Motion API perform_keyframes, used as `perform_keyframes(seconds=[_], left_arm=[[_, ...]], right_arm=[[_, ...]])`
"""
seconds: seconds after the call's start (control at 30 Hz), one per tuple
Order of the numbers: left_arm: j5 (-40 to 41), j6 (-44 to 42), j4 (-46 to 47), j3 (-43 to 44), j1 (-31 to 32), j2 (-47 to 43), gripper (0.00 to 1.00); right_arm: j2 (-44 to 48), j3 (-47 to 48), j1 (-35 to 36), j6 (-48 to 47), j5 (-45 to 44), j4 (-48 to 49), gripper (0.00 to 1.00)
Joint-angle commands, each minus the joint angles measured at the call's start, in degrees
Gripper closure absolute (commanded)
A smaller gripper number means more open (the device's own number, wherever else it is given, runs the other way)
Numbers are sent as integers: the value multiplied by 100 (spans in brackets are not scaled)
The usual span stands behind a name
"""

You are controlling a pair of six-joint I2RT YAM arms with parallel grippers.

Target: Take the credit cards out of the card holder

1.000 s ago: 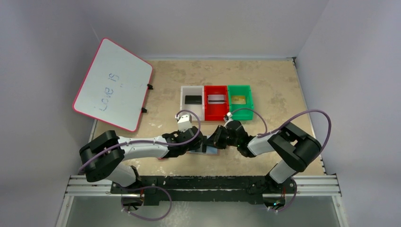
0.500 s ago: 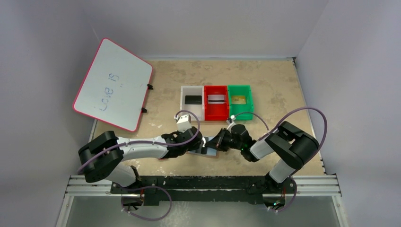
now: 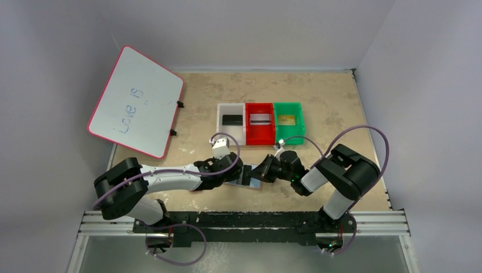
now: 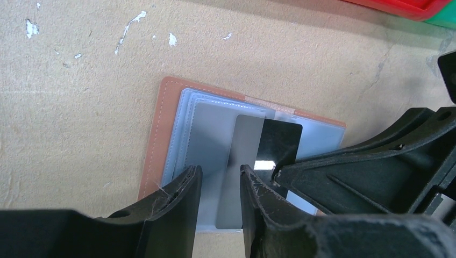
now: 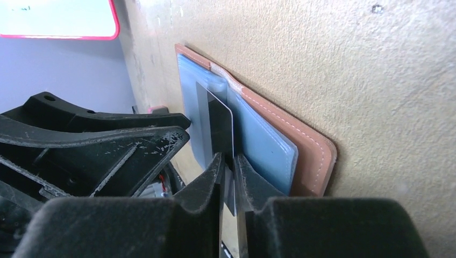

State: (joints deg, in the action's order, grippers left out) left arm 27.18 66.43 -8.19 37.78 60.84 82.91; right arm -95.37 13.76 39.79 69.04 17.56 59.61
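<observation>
Right wrist view: black card (image 5: 220, 124) nipped at its bare edge, card holder (image 5: 317, 156) straight ahead of the fingertips

Right gripper (image 5: 228, 159) closed to a sliver on the nearest edge of that card, one pad on either face, nothing else in the bite. Beyond the tips, lying open and flat on the worktop: tan leather below, pale clear sleeves (image 4: 209, 134) uppermost.

Seen from the left wrist: part of the card clouded under a sleeve, the rest bare and black, bare side turned toward the right gripper. Longer side apparently running along the left fingers, so across the line between the two grippers, not along it.

Left gripper (image 4: 219, 171) part open, gripping nothing, tips down astride the sleeve and the covered edge of the card; contact likely, pressure impossible to judge.

From the top external view: holder close to the near edge of the worktop, about midway along it, wedged between both grippers. Nearer arm for the card: the right.

Likely need for the pull: straight back toward the right edge, away from the left gripper, kept flat with the sleeve.

Well apart toward the far edge: white bin (image 3: 227, 133) with a dark card (image 3: 231, 119), red bin (image 3: 260, 135) with a silver-grey card (image 3: 260, 119), green bin (image 3: 298, 114) with a gold card (image 3: 287, 119)
</observation>
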Motion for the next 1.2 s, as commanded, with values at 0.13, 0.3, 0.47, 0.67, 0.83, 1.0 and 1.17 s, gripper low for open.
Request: perform_keyframes(seconds=[0.13, 0.3, 0.47, 0.67, 0.83, 1.0, 1.17], left_arm=[[-140, -51, -126, -82, 25, 32, 68], [-152, -37, -78, -71, 31, 70, 68], [-160, -47, -89, -60, 40, 85, 69], [-57, -72, -271, -47, 42, 27, 69], [-28, -81, -323, -43, 42, -24, 69], [-17, -73, -333, -43, 42, -47, 69], [-10, -68, -324, -42, 42, -79, 69]], right_arm=[[-110, 200, -15, -276, 87, 178, 84], [-290, 280, -15, -314, 290, 293, 83], [-453, 200, -20, -183, 334, 614, 86], [-287, 116, -15, -142, 164, 431, 100], [9, -20, -15, -55, -99, 145, 100], [487, -150, -15, -62, -242, -227, 100], [1142, -149, -15, -214, -480, -1025, 100]])
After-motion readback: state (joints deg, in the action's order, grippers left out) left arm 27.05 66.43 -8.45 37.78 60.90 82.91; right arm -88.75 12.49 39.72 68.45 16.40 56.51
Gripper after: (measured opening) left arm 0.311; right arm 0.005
